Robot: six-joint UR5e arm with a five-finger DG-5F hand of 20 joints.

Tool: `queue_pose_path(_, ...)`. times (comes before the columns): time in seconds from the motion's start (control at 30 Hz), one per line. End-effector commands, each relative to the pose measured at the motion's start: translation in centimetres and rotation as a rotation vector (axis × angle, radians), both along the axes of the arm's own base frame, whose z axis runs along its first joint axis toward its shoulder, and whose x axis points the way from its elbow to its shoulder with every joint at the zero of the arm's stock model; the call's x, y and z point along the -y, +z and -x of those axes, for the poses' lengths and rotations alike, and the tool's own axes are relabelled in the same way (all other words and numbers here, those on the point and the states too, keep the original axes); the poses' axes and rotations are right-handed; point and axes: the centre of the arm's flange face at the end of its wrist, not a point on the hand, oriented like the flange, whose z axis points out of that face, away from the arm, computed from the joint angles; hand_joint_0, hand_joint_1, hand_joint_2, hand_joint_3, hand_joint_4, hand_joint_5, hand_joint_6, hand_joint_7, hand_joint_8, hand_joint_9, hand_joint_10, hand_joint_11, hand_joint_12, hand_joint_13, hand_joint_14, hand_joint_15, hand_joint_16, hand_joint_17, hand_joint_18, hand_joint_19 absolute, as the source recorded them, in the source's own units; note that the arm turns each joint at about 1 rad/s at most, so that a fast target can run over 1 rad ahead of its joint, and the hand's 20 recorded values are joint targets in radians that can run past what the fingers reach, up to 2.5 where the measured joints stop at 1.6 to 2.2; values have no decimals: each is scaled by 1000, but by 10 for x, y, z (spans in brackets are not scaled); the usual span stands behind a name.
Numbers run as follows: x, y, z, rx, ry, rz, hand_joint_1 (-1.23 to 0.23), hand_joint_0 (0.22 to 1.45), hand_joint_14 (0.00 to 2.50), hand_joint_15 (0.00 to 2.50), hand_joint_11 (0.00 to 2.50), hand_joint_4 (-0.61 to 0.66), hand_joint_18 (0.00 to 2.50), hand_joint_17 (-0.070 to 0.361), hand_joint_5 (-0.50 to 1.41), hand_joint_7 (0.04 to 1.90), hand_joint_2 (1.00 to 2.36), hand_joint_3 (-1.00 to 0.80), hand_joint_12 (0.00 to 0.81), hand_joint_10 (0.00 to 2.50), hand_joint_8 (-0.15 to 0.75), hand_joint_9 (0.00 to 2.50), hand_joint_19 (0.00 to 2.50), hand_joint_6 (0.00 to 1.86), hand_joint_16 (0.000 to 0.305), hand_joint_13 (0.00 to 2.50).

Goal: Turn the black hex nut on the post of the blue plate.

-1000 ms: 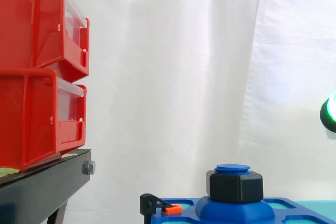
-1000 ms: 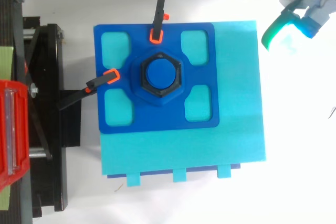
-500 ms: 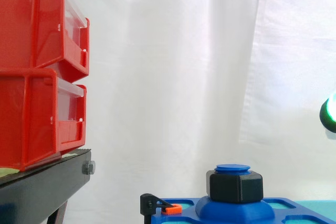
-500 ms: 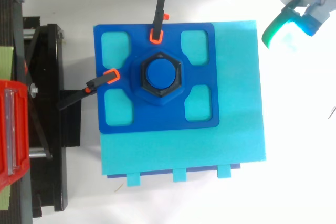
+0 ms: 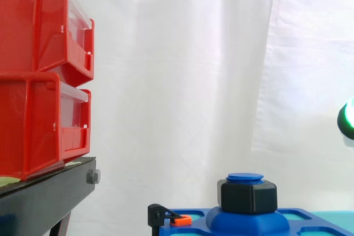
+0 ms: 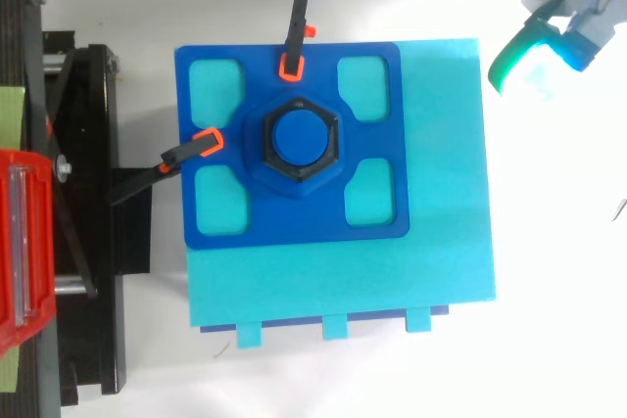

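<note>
The black hex nut [image 6: 300, 144] [image 5: 248, 196] sits on the blue post [image 6: 301, 136] in the middle of the blue plate [image 6: 294, 217]. The post's round top stands a little above the nut in the side view. My hand [image 6: 534, 48] [image 5: 347, 120] glows green at the far right, beyond the plate's upper right corner. It hangs higher than the nut and well apart from it. Most of the hand lies outside both views.
The plate lies on a cyan block [image 6: 392, 271]. Two black clamps with orange tips [image 6: 292, 41] [image 6: 171, 159] pin it at the top and left edges. Two stacked red bins [image 5: 38, 75] stand on a black stand [image 5: 44, 197] to the left.
</note>
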Motion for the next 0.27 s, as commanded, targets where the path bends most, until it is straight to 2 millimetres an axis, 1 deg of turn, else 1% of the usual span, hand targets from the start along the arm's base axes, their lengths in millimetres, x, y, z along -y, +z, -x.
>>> queue_pose_path(0.0, 0, 0, 0, 0, 0, 0, -268, 538, 0, 8, 0, 166, 314, 124, -247, 727, 1000, -500, 356, 0, 253, 262, 347, 502, 55, 228)
queue_pose_path(0.23, 0, -1, 0, 0, 0, 0, -273, 536, 0, 16, 0, 168, 310, 124, -246, 727, 1000, -500, 357, 0, 253, 263, 347, 502, 55, 229)
